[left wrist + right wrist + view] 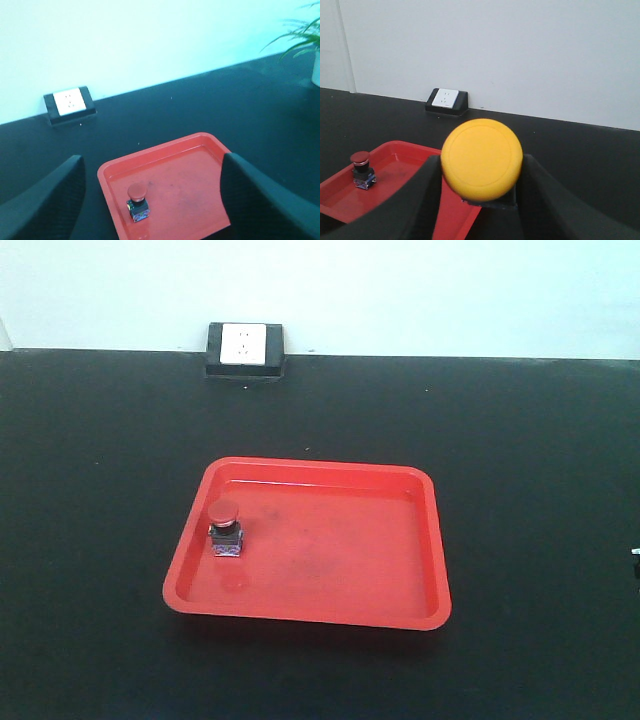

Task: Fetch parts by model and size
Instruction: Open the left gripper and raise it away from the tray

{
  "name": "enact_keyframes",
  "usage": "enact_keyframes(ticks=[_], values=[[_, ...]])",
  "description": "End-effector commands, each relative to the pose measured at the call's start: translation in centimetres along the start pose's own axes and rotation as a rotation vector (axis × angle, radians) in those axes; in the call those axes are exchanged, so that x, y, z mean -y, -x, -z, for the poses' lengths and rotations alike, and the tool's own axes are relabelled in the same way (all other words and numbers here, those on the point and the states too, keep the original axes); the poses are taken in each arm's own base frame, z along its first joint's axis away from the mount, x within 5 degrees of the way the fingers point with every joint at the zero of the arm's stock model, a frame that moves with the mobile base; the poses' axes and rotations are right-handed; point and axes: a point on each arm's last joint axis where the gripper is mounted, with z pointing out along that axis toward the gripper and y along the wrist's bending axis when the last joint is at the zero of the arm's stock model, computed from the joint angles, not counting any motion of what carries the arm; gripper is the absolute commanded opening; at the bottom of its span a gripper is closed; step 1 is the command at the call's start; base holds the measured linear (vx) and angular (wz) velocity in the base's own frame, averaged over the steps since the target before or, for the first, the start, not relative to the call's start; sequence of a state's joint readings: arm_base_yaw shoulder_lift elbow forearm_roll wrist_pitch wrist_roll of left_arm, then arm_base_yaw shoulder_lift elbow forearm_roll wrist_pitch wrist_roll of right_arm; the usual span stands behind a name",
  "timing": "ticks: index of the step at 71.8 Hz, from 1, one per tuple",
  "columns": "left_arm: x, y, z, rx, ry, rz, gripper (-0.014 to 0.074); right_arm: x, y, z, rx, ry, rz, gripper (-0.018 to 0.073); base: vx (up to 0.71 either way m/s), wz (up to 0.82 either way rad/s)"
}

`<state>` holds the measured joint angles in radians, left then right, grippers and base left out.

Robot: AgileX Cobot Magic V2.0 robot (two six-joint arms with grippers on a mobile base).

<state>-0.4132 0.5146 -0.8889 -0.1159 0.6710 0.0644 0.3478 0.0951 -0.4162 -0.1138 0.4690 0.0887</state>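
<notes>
Tabletop [100, 440]: black and matte, running back to a pale wall.
Red-capped switch [225, 528]: upright in the red tray [330, 615], near its left wall, dark base on the tray floor.
Yellow-capped switch [481, 159]: clear of the tray floor, cap facing the right wrist camera.
Right gripper [480, 197]: jaws clamped on the yellow-capped switch's dark base.
Left gripper [152, 165]: jaws wide apart, short of the tray.
Wall socket [242, 348]: white plate in black housing, at the table's back edge.
</notes>
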Motion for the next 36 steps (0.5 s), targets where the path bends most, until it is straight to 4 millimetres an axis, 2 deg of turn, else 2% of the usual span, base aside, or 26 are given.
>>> enact_keyframes(ticks=[1,11,24,36], values=[[0.1,-0.8,1.5,0.097,-0.009,0.006,0.0519,0.0,1.7,0.1,0.119,0.001,0.014,-0.0010,0.00,0.00],[0.1,-4.3,3.0,0.109,-0.011,0.005,0.0519,-0.1,2.0,0.1,0.150,0.004,0.011,-0.0010,0.00,0.00],[0.2,-7.7,4.7,0.169,-0.012,0.000,0.0519,-0.1,2.0,0.1,0.148,0.005,0.010,-0.0010,0.00,0.00],[0.1,-9.8,4.4,0.165,-0.011,0.001,0.0519,-0.1,2.4,-1.4,0.071,0.009,0.005,-0.0008,0.00,0.00]])
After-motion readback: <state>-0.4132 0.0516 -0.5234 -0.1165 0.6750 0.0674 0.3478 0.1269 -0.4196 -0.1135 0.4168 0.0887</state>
